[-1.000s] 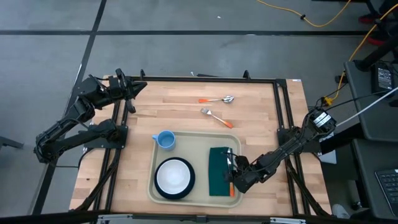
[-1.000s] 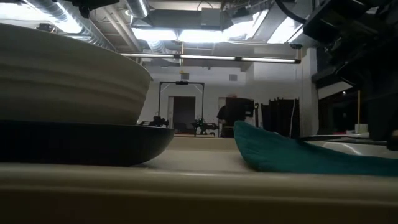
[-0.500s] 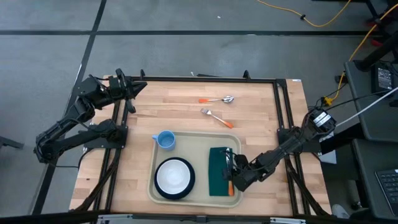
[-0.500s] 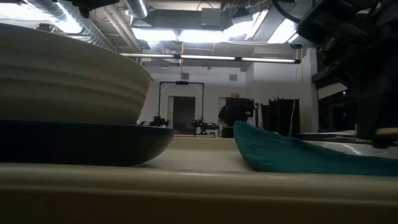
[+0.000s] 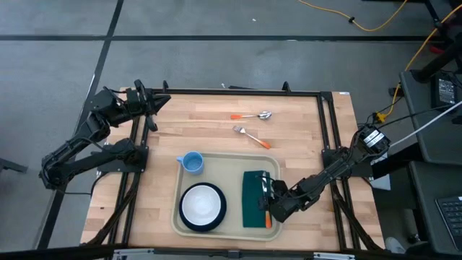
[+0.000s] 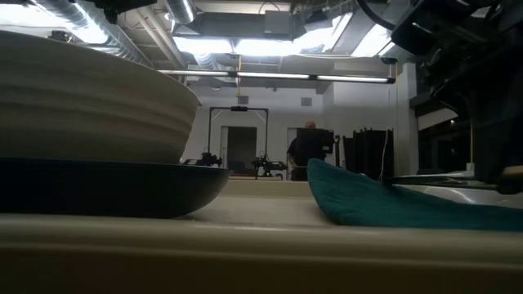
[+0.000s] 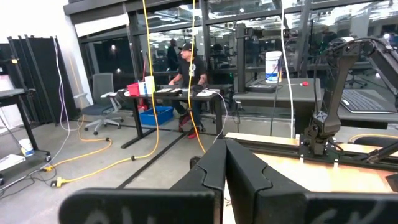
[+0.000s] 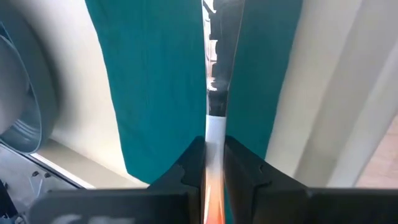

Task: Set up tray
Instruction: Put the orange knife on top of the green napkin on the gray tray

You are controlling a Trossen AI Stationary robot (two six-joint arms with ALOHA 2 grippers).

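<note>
The beige tray lies at the table's near middle. On it stand a blue cup and a white bowl on a dark plate, and a dark green napkin lies flat on its right part. My right gripper is low over the napkin's near right corner, shut on an orange-handled knife whose blade reaches along the napkin. My left gripper is shut and raised at the far left corner, holding nothing. My right gripper pinches the knife's handle between its two fingers, near where the white part meets the orange. The fingers slant down from the table's near right and run along the knife. The blade points toward the far edge over the napkin; whether it rests on the cloth I cannot tell.
A spoon and a fork, both orange-handled, lie on the bare wood beyond the tray. A black frame runs along the table's edges. In the low view the bowl and plate stand close on the left.
</note>
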